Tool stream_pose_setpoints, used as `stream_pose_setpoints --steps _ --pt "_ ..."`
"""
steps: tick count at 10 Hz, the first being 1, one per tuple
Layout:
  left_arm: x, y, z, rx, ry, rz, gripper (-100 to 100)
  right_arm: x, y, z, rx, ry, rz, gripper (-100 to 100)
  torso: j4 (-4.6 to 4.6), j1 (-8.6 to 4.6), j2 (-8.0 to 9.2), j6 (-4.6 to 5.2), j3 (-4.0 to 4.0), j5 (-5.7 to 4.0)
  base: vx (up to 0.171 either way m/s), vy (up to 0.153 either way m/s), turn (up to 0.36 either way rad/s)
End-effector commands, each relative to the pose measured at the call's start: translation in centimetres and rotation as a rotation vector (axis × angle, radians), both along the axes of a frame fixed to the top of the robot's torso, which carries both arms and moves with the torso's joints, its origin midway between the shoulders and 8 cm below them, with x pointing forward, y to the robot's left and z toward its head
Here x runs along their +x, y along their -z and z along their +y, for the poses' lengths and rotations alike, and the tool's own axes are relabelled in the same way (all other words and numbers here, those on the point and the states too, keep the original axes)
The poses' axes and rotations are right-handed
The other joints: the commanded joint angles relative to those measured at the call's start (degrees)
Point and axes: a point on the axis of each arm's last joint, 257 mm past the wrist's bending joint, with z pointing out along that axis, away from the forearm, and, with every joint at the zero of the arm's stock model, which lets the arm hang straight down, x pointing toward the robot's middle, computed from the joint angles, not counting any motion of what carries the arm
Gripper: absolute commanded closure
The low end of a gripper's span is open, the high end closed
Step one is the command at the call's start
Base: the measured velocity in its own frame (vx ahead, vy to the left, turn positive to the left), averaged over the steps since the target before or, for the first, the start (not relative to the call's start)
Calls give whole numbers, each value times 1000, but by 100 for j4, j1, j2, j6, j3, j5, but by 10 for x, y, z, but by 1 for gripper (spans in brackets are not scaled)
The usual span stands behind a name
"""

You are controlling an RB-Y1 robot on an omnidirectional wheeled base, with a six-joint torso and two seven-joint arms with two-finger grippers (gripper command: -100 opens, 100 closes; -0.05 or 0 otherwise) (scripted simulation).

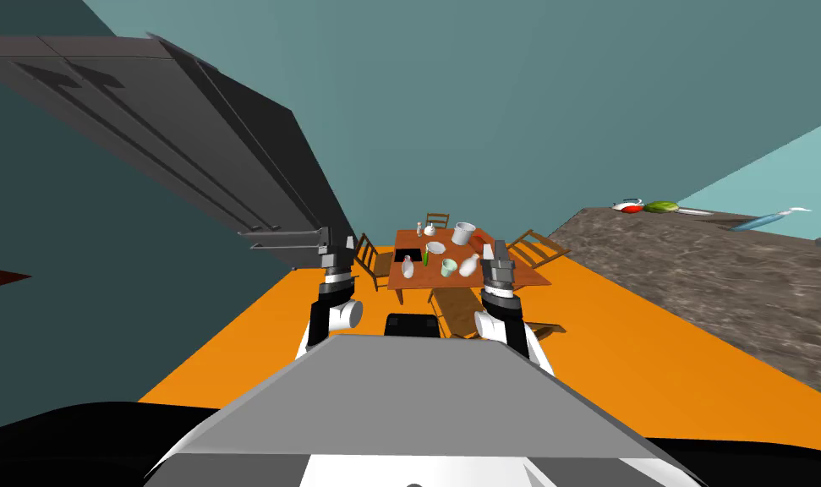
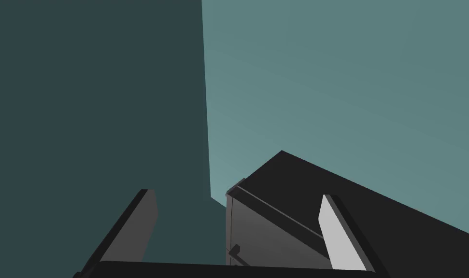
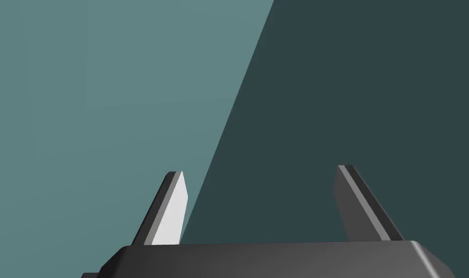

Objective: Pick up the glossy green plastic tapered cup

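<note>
cup: pale green cup on brown table, near its front edge | left gripper, right gripper: both wide open, empty, far from table | risk: reaching in could knock over white bottle just beside cup

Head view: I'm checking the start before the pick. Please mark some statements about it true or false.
1. The pale green cup stands on the brown table. True.
2. The right gripper is shut on the cup. False: its fingers stand open and hold nothing.
3. The left gripper is open. True.
4. The floor is blue. False: it is orange.
</note>
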Motion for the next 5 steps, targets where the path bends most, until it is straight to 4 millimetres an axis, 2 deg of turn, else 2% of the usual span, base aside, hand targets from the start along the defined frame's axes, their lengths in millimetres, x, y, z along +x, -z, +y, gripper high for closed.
stream_pose_setpoints --steps 1,5 --pt "0 0 0 0 0 0 0 5 12 6 -73 -9 40 -100 0 0 0 0 0 0 -17 10 106" --pt "0 0 0 0 0 0 0 18 53 15 -273 -17 161 -100 4 2 18 1 10 0 -45 19 147"
